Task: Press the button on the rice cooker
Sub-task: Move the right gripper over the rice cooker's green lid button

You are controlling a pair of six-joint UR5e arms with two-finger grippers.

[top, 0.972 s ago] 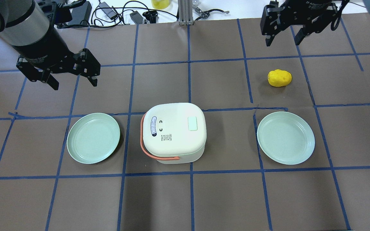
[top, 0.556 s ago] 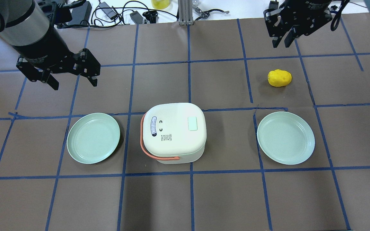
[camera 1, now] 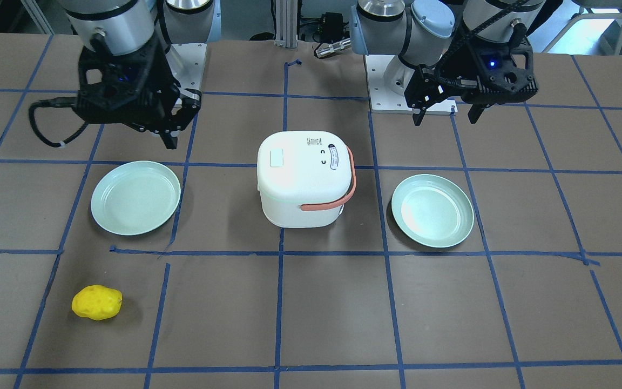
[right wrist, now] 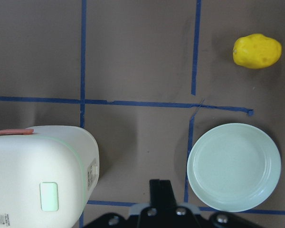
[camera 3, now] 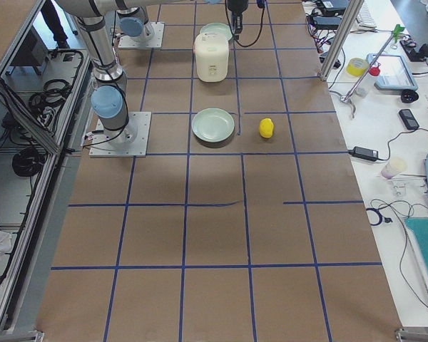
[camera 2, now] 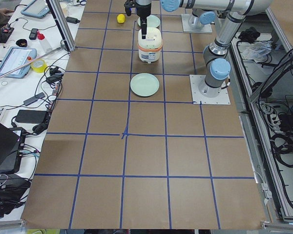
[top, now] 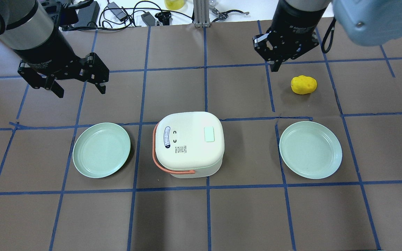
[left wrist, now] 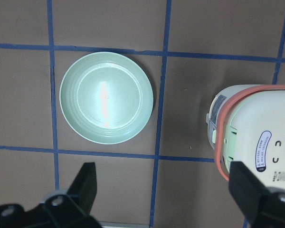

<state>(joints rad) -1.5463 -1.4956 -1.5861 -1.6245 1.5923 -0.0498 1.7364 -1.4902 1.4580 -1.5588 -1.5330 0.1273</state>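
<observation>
The white rice cooker (top: 187,144) with an orange handle stands mid-table, its lid down. Its pale green button (top: 209,134) is on the lid's right side; it also shows in the front view (camera 1: 277,158) and the right wrist view (right wrist: 49,196). My right gripper (top: 276,66) is shut and empty, hovering beyond and to the right of the cooker; its closed fingers (right wrist: 160,190) show in the right wrist view. My left gripper (top: 79,89) is open and empty, hovering beyond and to the left of the cooker, with its fingers (left wrist: 85,183) spread wide.
A green plate (top: 101,150) lies left of the cooker and another green plate (top: 310,150) lies to its right. A yellow potato-like object (top: 304,84) lies just right of my right gripper. Cables and tools lie along the far table edge.
My right gripper has shut and moved left and nearer, towards the cooker. The left arm has not moved.
</observation>
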